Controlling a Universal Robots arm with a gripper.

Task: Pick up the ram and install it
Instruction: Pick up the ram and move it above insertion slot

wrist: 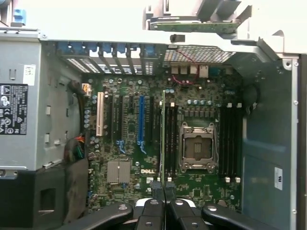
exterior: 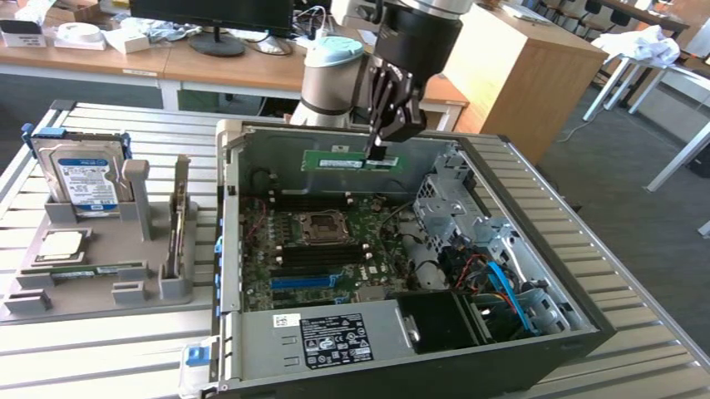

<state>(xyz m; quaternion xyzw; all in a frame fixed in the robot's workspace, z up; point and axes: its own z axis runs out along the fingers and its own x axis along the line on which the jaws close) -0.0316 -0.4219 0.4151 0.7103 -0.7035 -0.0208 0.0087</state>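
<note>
The ram (exterior: 352,160), a long thin green stick, hangs level above the back of the open computer case (exterior: 229,249). My gripper (exterior: 377,151) is shut on its upper edge, near the end toward the exterior view's right. In the wrist view the ram (wrist: 163,129) shows edge-on as a thin line running out from between my closed fingertips, with my gripper (wrist: 163,186) over the motherboard (wrist: 127,143). It hangs above the black memory slots (wrist: 171,139) beside the empty processor socket (wrist: 195,147), well clear of the board.
A grey stand (exterior: 100,291) on the exterior view's left holds a hard drive (exterior: 80,179), a silver processor chip (exterior: 61,243) and another green stick (exterior: 83,270). The power supply (exterior: 332,337) and drive cage (exterior: 444,204) crowd the case. More slots (wrist: 231,141) flank the socket.
</note>
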